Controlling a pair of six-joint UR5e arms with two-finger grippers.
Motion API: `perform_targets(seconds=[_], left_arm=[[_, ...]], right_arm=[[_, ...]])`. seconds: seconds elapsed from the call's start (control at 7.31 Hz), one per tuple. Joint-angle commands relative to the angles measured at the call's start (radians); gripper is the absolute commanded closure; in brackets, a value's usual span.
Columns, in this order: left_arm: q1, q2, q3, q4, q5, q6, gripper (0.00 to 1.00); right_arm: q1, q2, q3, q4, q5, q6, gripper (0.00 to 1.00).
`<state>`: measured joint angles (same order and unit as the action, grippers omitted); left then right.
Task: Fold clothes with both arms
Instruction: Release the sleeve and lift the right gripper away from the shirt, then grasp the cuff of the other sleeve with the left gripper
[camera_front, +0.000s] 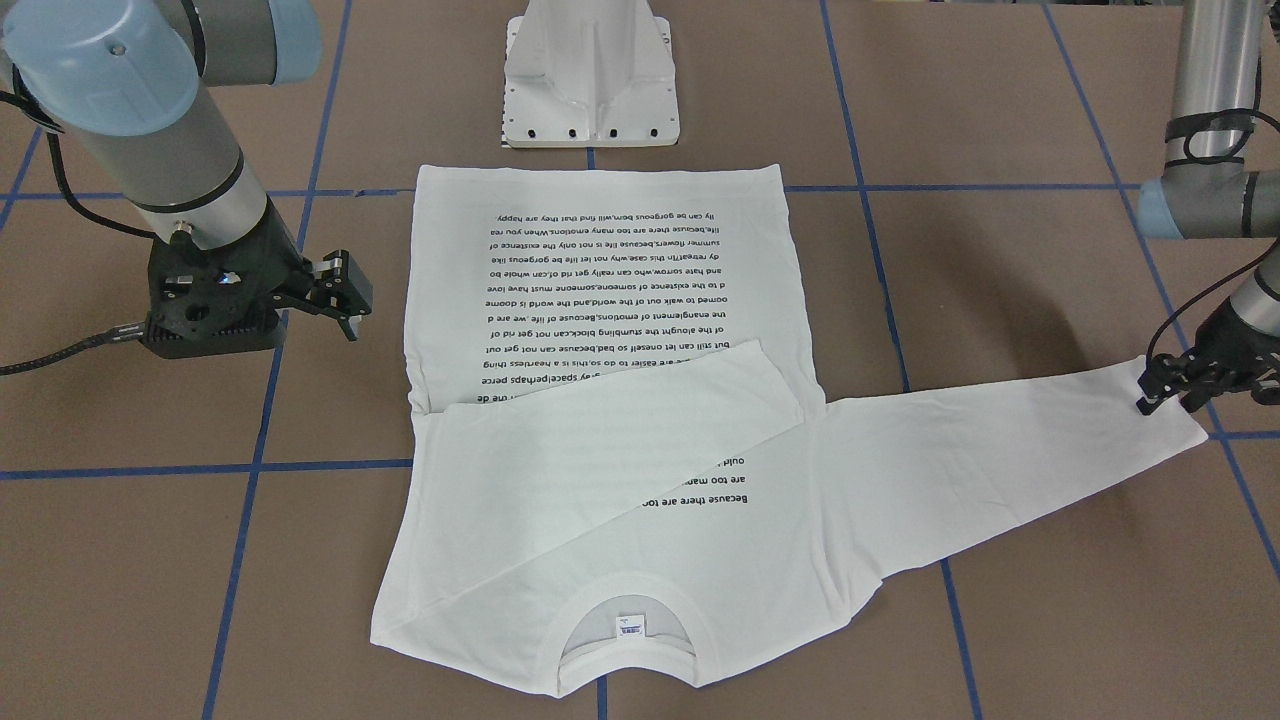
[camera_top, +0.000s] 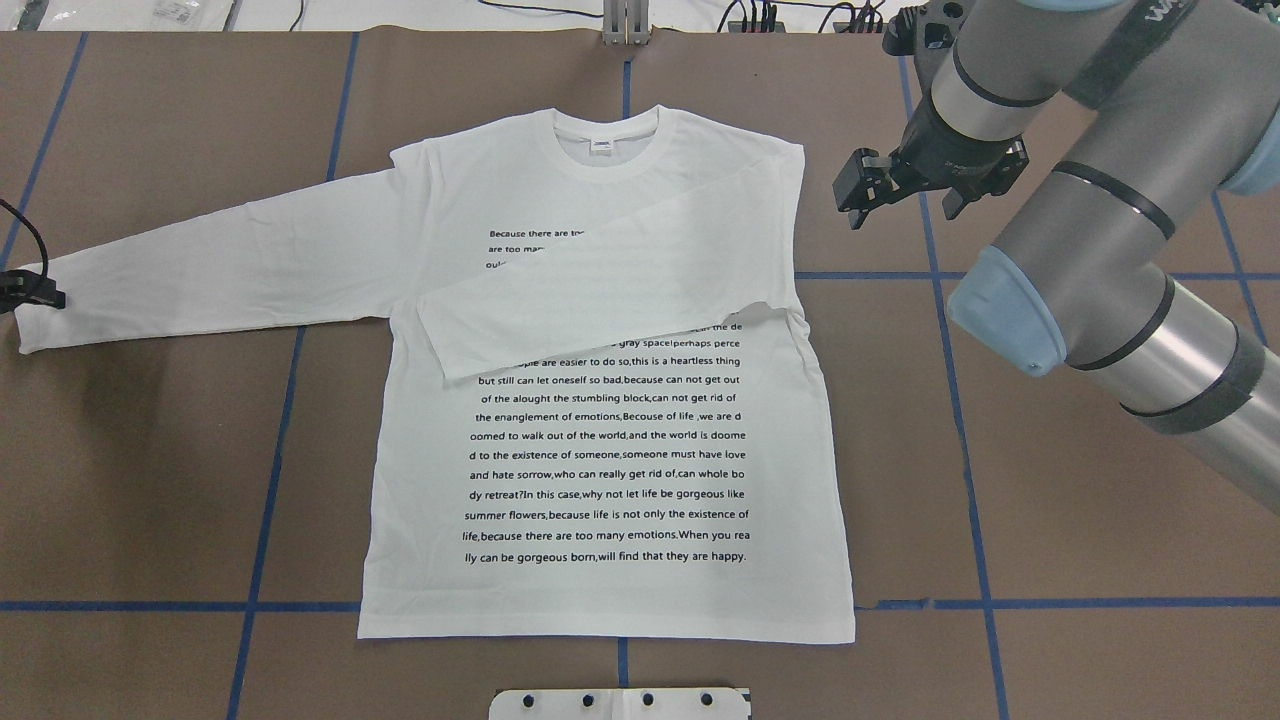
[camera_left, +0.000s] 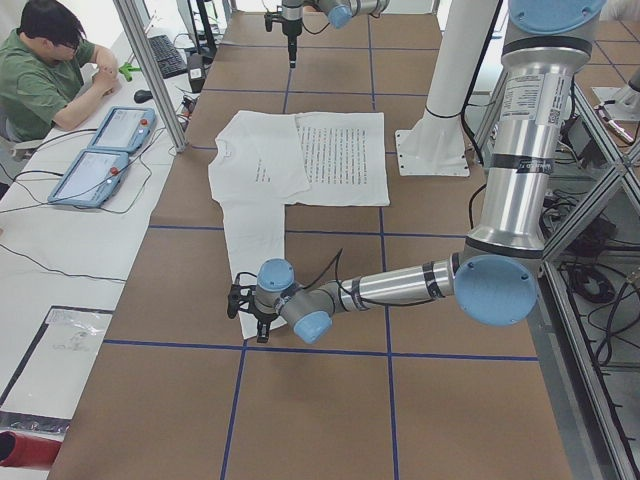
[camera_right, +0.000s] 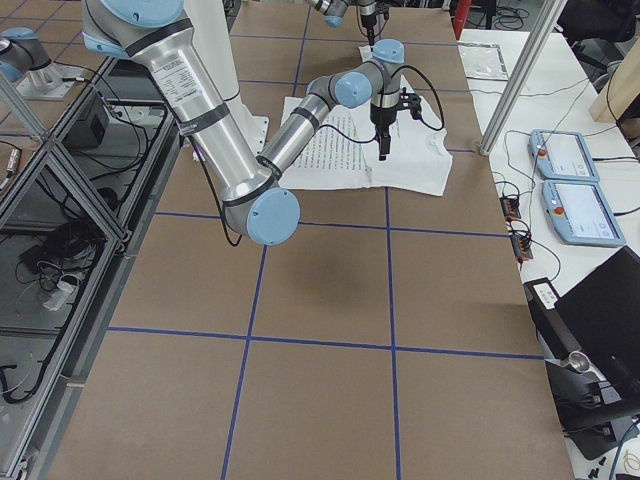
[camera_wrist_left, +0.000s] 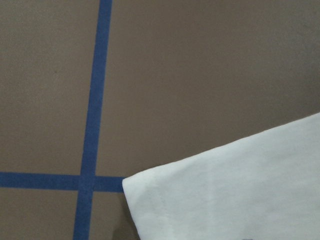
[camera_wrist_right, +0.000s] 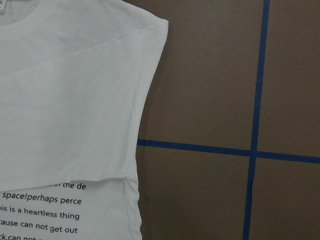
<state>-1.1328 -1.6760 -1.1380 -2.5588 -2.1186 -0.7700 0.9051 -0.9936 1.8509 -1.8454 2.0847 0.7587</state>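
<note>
The white long-sleeved T-shirt (camera_front: 620, 480) (camera_top: 600, 590) lies flat on the brown table, text side up, collar (camera_top: 605, 150) away from the robot's base. One sleeve (camera_top: 600, 300) is folded across the chest and covers part of the text. The other sleeve (camera_top: 220, 270) stretches out flat to the robot's left. My left gripper (camera_front: 1172, 402) (camera_top: 30, 292) is low on that sleeve's cuff (camera_wrist_left: 240, 195), its fingertips apart. Beside the shirt's folded shoulder, my right gripper (camera_top: 900, 212) (camera_front: 345, 305) hovers open over bare table, holding nothing.
The white pedestal base (camera_front: 590, 80) stands at the shirt's hem side. Blue tape lines (camera_wrist_right: 257, 100) grid the table. In the exterior left view a person (camera_left: 40, 70) sits at a side bench with two pendants (camera_left: 100, 150) behind a metal post (camera_left: 150, 70).
</note>
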Motion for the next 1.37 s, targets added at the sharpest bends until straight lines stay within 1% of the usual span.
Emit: perform_targets(seconds=[0.0,0.14,0.55,0.68,0.96,1.09,1.23], left_arm=[[0.001,0.001,-0.003,0.000,-0.004,-0.003,0.68],[0.001,0.001,-0.012,0.000,-0.007,-0.006,0.75],[0.001,0.004,-0.066,0.003,-0.021,-0.014,1.00],[0.001,0.006,-0.092,0.011,-0.078,-0.015,1.00],[0.001,-0.001,-0.162,0.026,-0.090,-0.018,1.00],[0.002,-0.029,-0.192,0.070,-0.112,-0.018,1.00],[0.004,-0.084,-0.241,0.183,-0.122,-0.034,1.00]], right_arm=[[0.006,0.001,0.001,0.000,0.009,0.001,0.00],[0.008,0.001,0.001,0.000,0.009,0.001,0.00],[0.014,0.000,0.001,0.000,0.009,0.001,0.00],[0.017,0.000,0.001,0.000,0.012,0.001,0.00],[0.021,-0.016,0.010,0.002,0.018,0.001,0.00],[0.023,-0.066,0.052,0.006,0.021,-0.002,0.00],[0.023,-0.103,0.076,0.009,0.020,-0.009,0.00]])
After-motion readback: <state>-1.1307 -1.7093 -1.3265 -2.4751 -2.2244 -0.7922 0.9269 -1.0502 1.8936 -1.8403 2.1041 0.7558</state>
